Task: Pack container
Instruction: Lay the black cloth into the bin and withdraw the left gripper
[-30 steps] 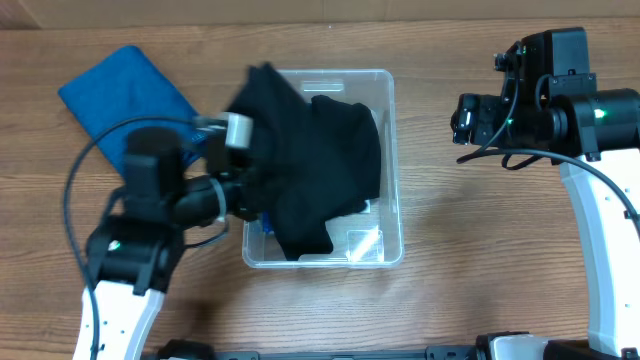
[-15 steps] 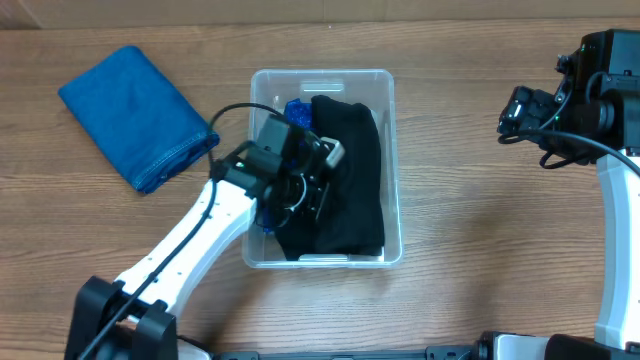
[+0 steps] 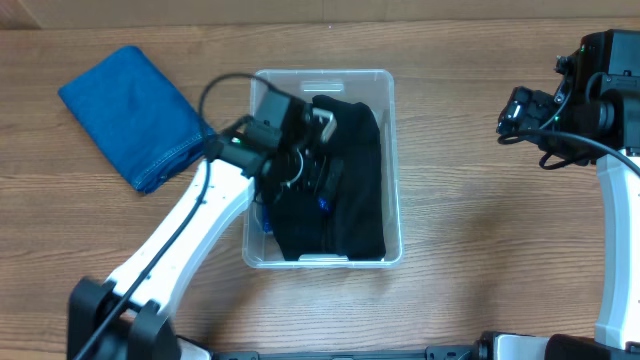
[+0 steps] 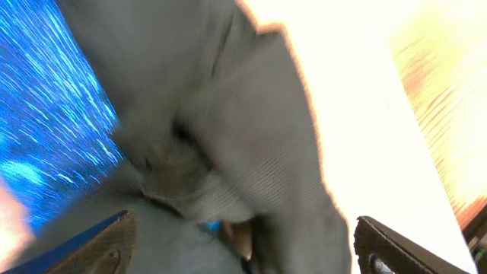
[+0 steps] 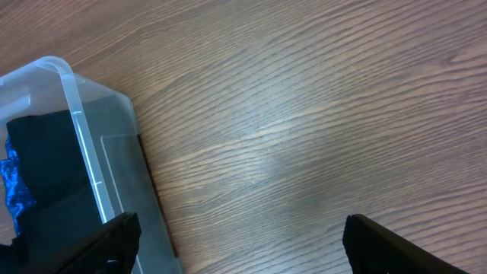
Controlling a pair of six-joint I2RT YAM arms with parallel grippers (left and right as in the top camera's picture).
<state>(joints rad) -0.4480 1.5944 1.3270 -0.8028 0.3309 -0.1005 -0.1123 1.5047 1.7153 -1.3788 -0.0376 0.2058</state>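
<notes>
Bench (image 3: 480,200): wood, carries your whole lot.
Container (image 3: 322,76): clear bin at mid-bench.
Black cloth (image 3: 358,190): inside the container, covering most of its floor; blue fabric (image 3: 264,223) shows by its left wall.
Blue towel (image 3: 130,115): folded, on the bench well left of the container.
Your left hand (image 3: 318,162): inside the container, over the black cloth, fingers spread wide.
Your right hand (image 5: 243,243): well right of the container, fingers wide, holding nothing.

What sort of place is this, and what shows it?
Probably a robotics lab workbench: a left arm and right arm stand at a wood-grain table, with a clear container holding black cloth and a blue cloth beside it.
</notes>
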